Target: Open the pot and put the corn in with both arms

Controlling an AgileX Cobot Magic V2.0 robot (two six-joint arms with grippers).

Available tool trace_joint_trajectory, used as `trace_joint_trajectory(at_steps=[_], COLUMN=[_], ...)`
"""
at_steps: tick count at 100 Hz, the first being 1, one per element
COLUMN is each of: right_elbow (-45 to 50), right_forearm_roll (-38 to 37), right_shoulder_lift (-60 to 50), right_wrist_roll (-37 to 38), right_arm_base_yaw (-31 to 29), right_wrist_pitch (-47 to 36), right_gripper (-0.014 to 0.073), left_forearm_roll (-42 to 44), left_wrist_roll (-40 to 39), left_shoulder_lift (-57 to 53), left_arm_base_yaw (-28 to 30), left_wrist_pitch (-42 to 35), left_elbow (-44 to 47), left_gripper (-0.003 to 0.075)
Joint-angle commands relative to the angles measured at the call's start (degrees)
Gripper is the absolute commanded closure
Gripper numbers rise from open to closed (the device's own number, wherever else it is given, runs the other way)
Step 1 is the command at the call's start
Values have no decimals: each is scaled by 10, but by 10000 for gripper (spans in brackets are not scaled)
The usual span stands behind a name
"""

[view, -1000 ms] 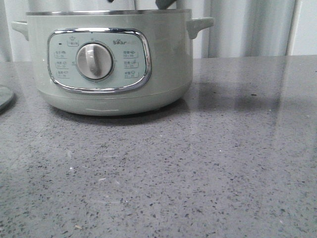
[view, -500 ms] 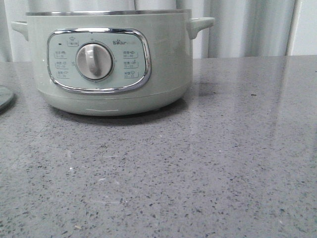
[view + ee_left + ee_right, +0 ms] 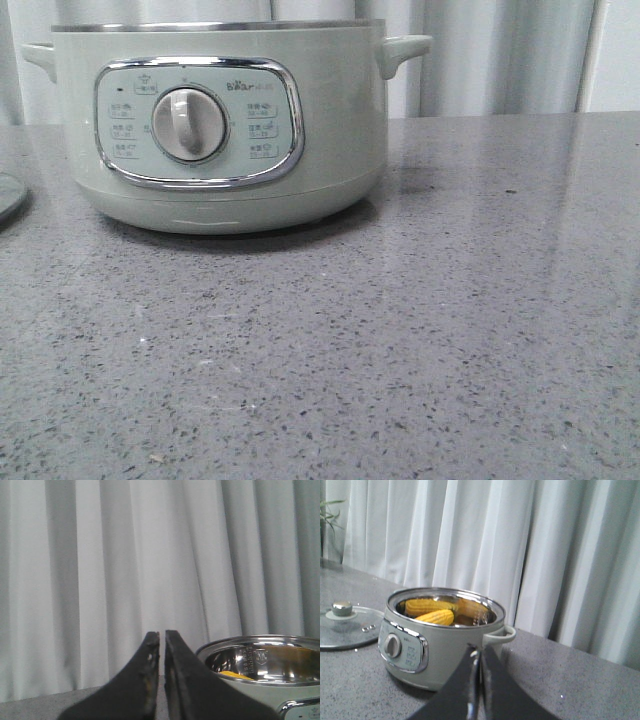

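Observation:
The pale grey-green pot (image 3: 220,130) stands open on the grey table, its dial facing the front camera. In the right wrist view the pot (image 3: 440,645) shows the yellow corn (image 3: 436,616) lying inside the steel bowl; a second yellow shape behind it could be a reflection. My right gripper (image 3: 481,652) is shut and empty, off to the pot's right-handle side and apart from it. My left gripper (image 3: 162,636) is shut and empty, beside the pot's rim (image 3: 260,647), where a sliver of corn (image 3: 232,674) shows. Neither gripper shows in the front view.
The glass lid (image 3: 345,627) with a silver knob lies flat on the table left of the pot; its edge shows in the front view (image 3: 8,195). White curtains hang behind the table. A plant leaf (image 3: 330,515) is at the far back.
A dark gripper part that showed above the pot's right rim in the front view has drawn out of view. The pot has not moved.

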Motion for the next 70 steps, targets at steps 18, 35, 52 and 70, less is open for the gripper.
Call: trace_joint_trajectory(at_steps=[18, 35, 52, 70], right_elbow=[-11, -11, -11, -11], right_forearm_roll=[-6, -6, -6, -6], right_shoulder_lift=[5, 5, 5, 5], right_wrist_roll=[-3, -3, -3, -3], right_arm_base_yaw=[-3, -3, -3, -3], right_wrist_pitch=[-49, -49, -49, -49], right_gripper=[657, 657, 657, 657], left_forearm_roll=[-6, -6, -6, 154], left_wrist_roll=[-9, -9, -9, 58], left_shoulder_lift=[12, 12, 12, 12], left_arm_base_yaw=[-5, -5, -5, -5], left_wrist_pitch=[-16, -16, -16, 17], left_elbow=[-13, -13, -13, -3], left_gripper=[741, 741, 741, 741])
